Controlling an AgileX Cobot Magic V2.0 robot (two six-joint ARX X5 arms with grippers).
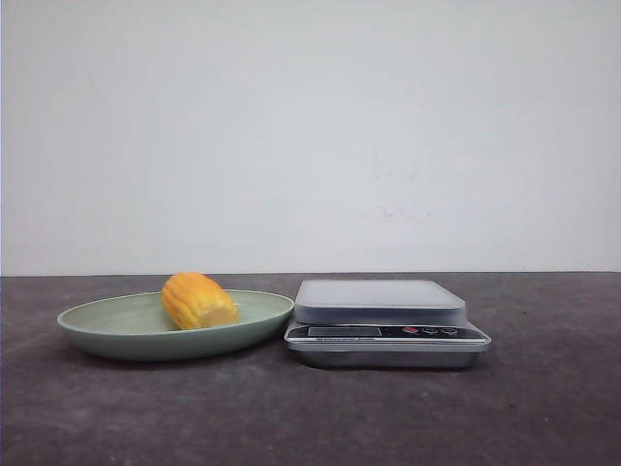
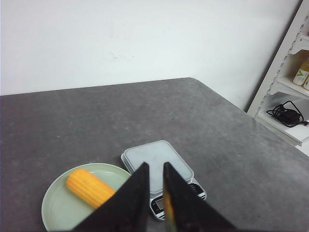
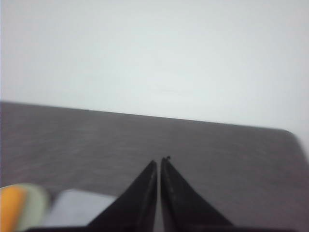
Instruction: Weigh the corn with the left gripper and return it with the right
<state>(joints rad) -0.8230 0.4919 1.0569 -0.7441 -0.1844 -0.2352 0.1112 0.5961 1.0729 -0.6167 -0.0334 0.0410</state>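
The corn (image 1: 198, 300) lies on its side in a shallow pale-green plate (image 1: 107, 325) at the left of the dark grey table (image 1: 543, 408), its paler cut end turned toward the near right. From the front it sits a little right of the plate's middle, resting on the plate's floor and touching nothing else. Just to the right of the plate, nearly touching its rim, stands a small silver kitchen scale (image 1: 386, 320) with a flat, bare weighing platform and a dark display strip along its near edge, with a few small buttons at the right of that strip, one of them red.

Neither arm shows in the front view. The left wrist camera looks down on plate and scale from above: the left gripper (image 2: 155, 166) hangs in the air over them, its black jaws a narrow slit apart with nothing between them, the tips lined up over the near part of the scale's platform. The corn (image 2: 90, 187) lies to the left of those tips.

The right gripper (image 3: 159, 162) is also up off the table, its jaws drawn nearly together with only a hairline gap and nothing held. Its view is blurred; the corn (image 3: 11, 208) and plate edge (image 3: 36, 205) show only as soft patches.

A white wall (image 1: 310, 136) stands behind the table, and a white shelf unit (image 2: 294, 63) with a black coiled cable (image 2: 287, 114) stands off past the table's right edge.
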